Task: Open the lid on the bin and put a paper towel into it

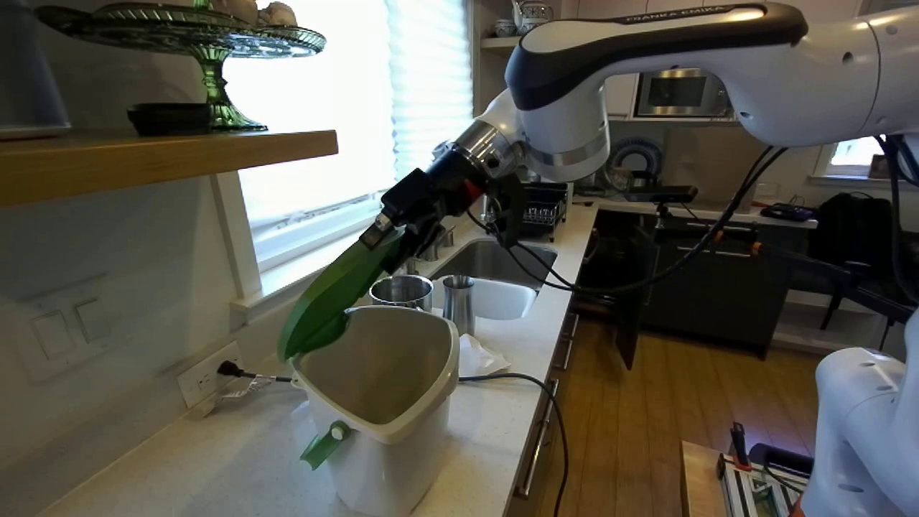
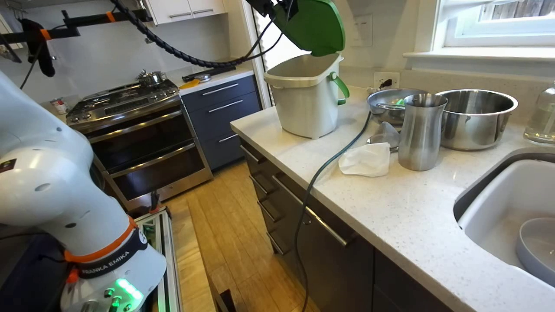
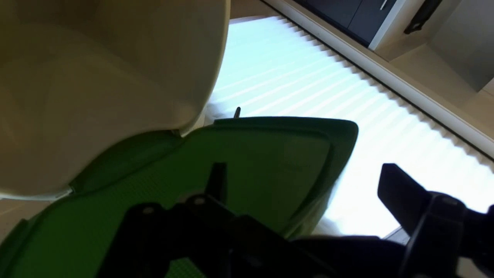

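The bin (image 2: 303, 104) and lid (image 2: 321, 27) are plastic, the towel (image 2: 365, 160) matt paper, the pot (image 2: 470, 130) glossy metal.

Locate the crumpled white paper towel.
In an exterior view, the paper towel lies on the speckled white countertop, just left of the tall, waisted silver metal vessel.

"Where is room opening around the bin (image 2: 303, 108)?"

"Its mouth is gaping, leaving a way down on the side away from the lid (image 1: 339, 296). That lid is standing tilted along one rim, and the spread gripper (image 3: 304, 170) is filling the space at its upper edge."

"And what is obstructing the tabletop (image 2: 403, 199)?"

"A cable (image 2: 331, 160) is running between the bin and the paper towel (image 2: 365, 160). Beyond the cable from the bin, a steel cup (image 2: 421, 136), a pot (image 2: 472, 128) and a bowl (image 2: 386, 115) are crowding together."

"What is lying free?"

"Across the bin from the cable, bare tabletop is spreading under the jutting green handle (image 1: 323, 451)."
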Controlling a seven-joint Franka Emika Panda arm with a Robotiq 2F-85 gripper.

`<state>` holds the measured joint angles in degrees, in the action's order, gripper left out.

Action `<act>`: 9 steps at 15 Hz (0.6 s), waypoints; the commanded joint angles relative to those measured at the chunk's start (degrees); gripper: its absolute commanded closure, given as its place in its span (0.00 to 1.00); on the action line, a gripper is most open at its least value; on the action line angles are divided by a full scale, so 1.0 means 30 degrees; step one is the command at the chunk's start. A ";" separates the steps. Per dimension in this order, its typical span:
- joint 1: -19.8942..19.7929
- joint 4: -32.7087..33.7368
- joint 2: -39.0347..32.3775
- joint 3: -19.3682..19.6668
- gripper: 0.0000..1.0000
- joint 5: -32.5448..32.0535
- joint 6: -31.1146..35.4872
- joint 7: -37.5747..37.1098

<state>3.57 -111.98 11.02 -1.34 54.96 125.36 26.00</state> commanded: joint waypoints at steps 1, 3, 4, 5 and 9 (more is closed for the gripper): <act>0.0264 0.1057 -0.0881 -0.0036 0.00 0.0192 0.0566 0.0999; 0.0296 0.1418 -0.1159 -0.0051 0.00 0.0308 0.0858 0.1614; 0.0315 0.1561 -0.1297 -0.0059 0.00 0.0474 0.1136 0.1982; 0.0349 0.1694 -0.1421 -0.0064 0.00 0.0722 0.1381 0.2408; 0.0442 0.1929 -0.1800 -0.0175 0.00 0.1852 0.2364 0.3856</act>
<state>4.32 -107.15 7.10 -1.66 57.52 129.98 33.91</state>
